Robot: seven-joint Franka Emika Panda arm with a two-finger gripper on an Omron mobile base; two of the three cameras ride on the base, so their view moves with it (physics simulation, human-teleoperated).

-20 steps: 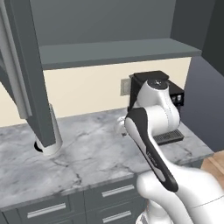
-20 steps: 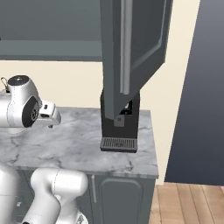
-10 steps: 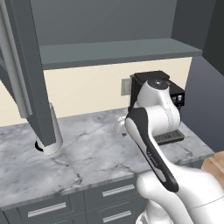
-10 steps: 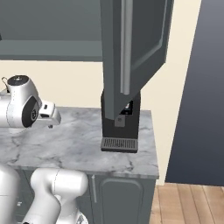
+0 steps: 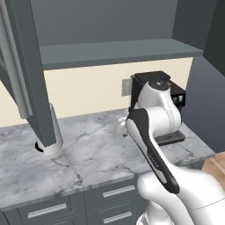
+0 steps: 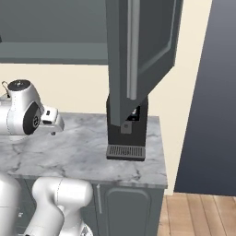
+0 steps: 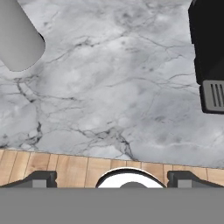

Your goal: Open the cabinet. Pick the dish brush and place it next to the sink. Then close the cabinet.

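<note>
The dark grey wall cabinet stands open. Its left door [image 5: 25,66] is swung toward me in the left base view, its right door [image 6: 140,50] in the right base view. The grey shelf [image 5: 118,49] inside looks bare where it shows. The dish brush is out of view. My gripper [image 6: 53,131] hovers above the marble counter [image 7: 113,87] and points down at it. In the hand view the gripper [image 7: 112,177] is open, its fingertips [image 7: 42,178] far apart with nothing between them.
A white paper-towel roll [image 5: 50,137] stands on the counter under the left door. A black coffee machine [image 6: 127,131] with a drip grille sits at the counter's right end, below the right door. Drawers with horizontal handles [image 5: 46,211] run under the counter. Wooden floor [image 6: 203,214] lies to the right.
</note>
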